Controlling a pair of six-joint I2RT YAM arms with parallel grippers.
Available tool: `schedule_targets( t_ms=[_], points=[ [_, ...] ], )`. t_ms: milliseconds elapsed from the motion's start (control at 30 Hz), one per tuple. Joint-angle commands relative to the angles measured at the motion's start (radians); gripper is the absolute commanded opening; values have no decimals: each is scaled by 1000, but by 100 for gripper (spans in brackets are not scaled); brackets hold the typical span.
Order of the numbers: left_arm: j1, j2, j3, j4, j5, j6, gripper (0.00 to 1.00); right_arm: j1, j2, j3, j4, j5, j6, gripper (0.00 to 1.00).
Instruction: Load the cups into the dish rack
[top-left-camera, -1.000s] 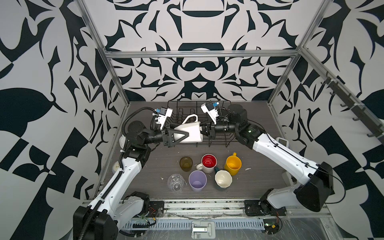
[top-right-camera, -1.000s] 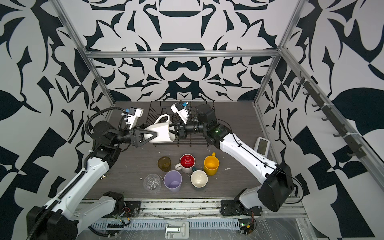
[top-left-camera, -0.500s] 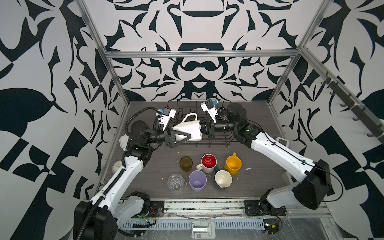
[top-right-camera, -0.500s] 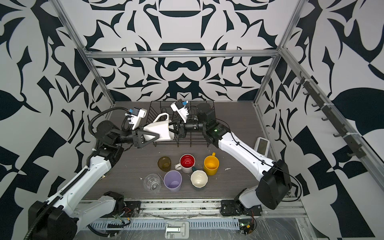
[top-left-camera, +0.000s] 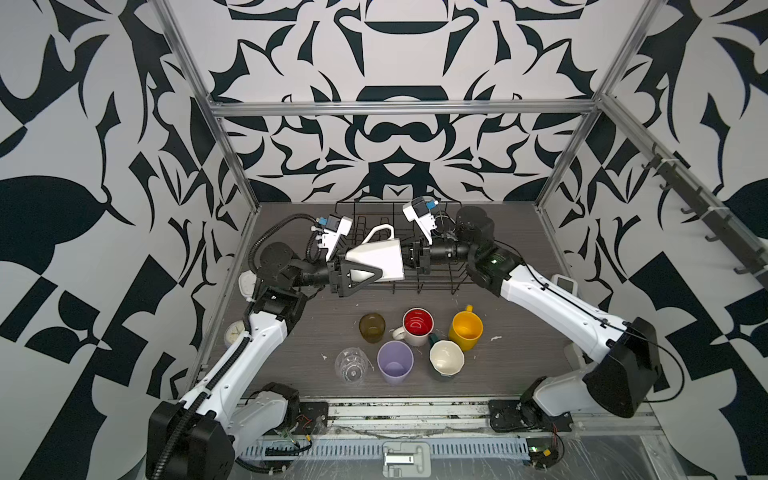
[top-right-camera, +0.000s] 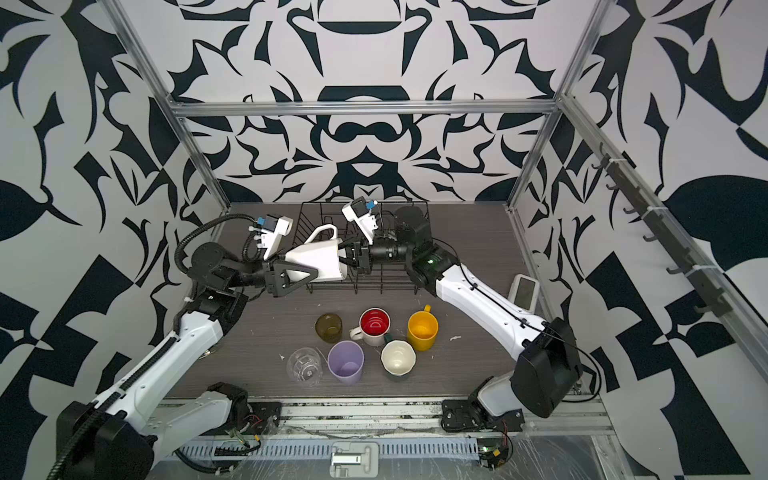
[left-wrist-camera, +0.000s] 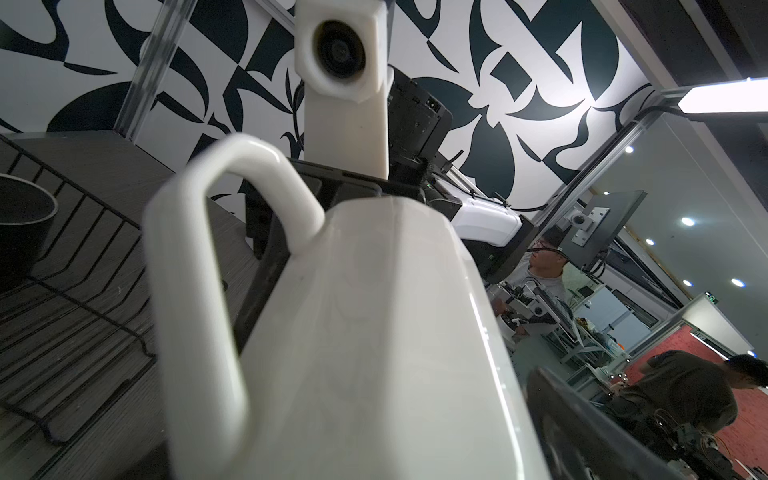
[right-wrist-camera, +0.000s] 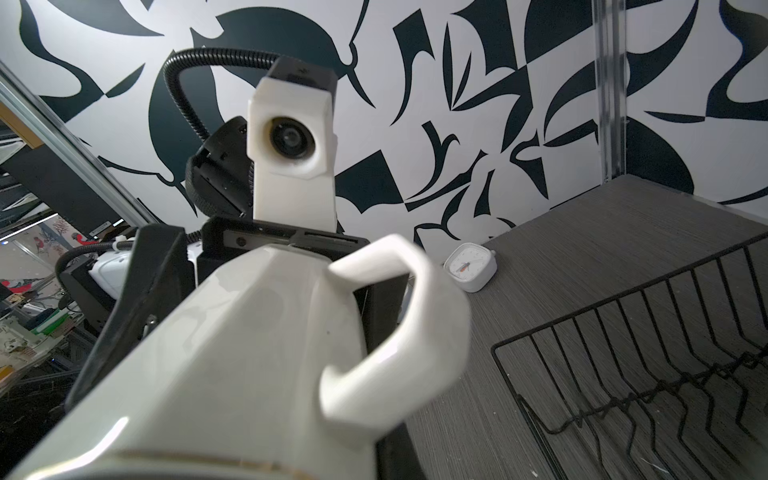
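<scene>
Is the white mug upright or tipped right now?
Tipped. The white mug lies sideways in the air by the dish rack, handle up, rim toward the right gripper, base toward the left gripper.

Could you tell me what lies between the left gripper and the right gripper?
The white mug lies there on its side, handle up: the open left gripper straddles its base, the right gripper is shut on its rim. Both top views show it.

The white mug is gleaming as smooth, glossy glazed ceramic above the dish rack, which is looking like thin matt black wire; the table under the rack is showing matt grey wood grain.
</scene>
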Motion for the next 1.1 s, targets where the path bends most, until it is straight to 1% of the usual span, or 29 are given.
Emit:
schedule_targets(
  t_ms=[0, 433, 667, 833, 1067],
  points=[
    [-11, 3, 16, 50, 6, -7, 100, 7, -15, 13, 160, -32, 55, 0],
    [-11, 13, 14, 9, -39, 72, 100, 6, -15, -5, 213, -45, 147, 0],
    [-10, 0, 22, -65, -76, 141, 100, 6, -24, -10, 211, -51, 147, 0],
    [-7, -39, 24, -140, -118, 220, 99, 6, -31, -16, 207, -51, 145, 0],
    [-5, -48, 31, -169, -119, 239, 99, 6, -37, -25, 205, -49, 145, 0]
  ],
)
